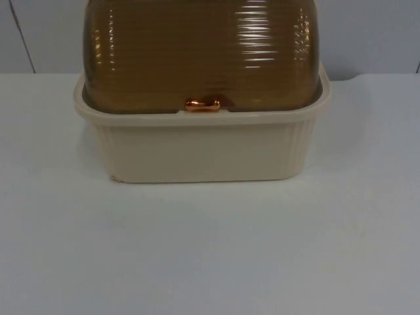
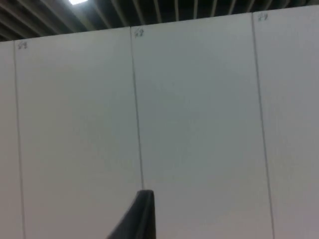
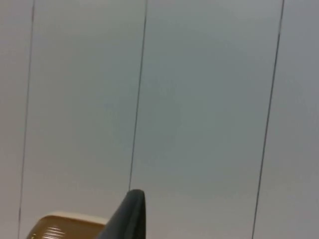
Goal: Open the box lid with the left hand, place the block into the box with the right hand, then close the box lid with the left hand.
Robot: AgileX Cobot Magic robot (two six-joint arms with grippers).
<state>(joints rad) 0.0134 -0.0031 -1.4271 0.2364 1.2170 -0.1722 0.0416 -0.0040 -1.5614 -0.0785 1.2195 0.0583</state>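
Observation:
A cream ribbed box [image 1: 197,151] stands at the back middle of the table. Its brown see-through domed lid [image 1: 203,52] is down on the rim, with a copper handle [image 1: 201,104] at the front edge. My left gripper [image 2: 142,219] is held up and faces the grey partition wall. My right gripper [image 3: 128,219] also faces the wall, with the lid's brown top [image 3: 65,226] just beside it. Both arms wait, away from the box.
The white table top [image 1: 210,249] stretches wide in front of the box and to both sides. The grey partition wall [image 1: 367,33] rises right behind the box.

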